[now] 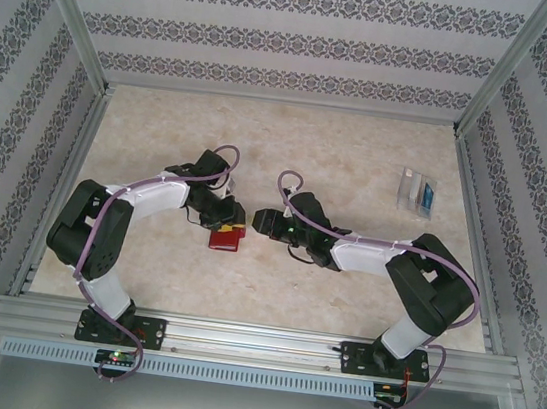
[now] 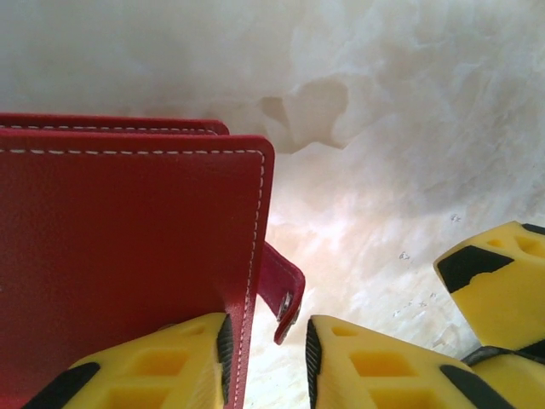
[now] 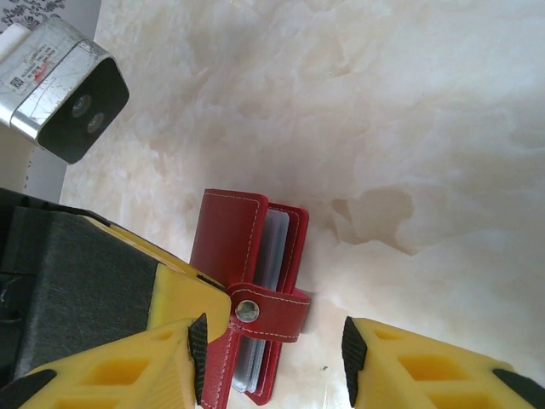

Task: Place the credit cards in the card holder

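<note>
Soft red wallet [image 3: 223, 239] for credit cards, near released jaws of right hand [image 3: 272, 345]: likely thin, slick; pinch edges. Grip of left hand [image 2: 266, 345]: cannot tell.

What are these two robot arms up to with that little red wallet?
Both arms are at the red wallet in the middle of the table. The left gripper has its fingers either side of the wallet's edge; whether it already pinches it is hard to tell. The right gripper is open near the strap, which is unsnapped. The cards sit in the clear container, far right. The card holder meant for them is the wallet.
</note>
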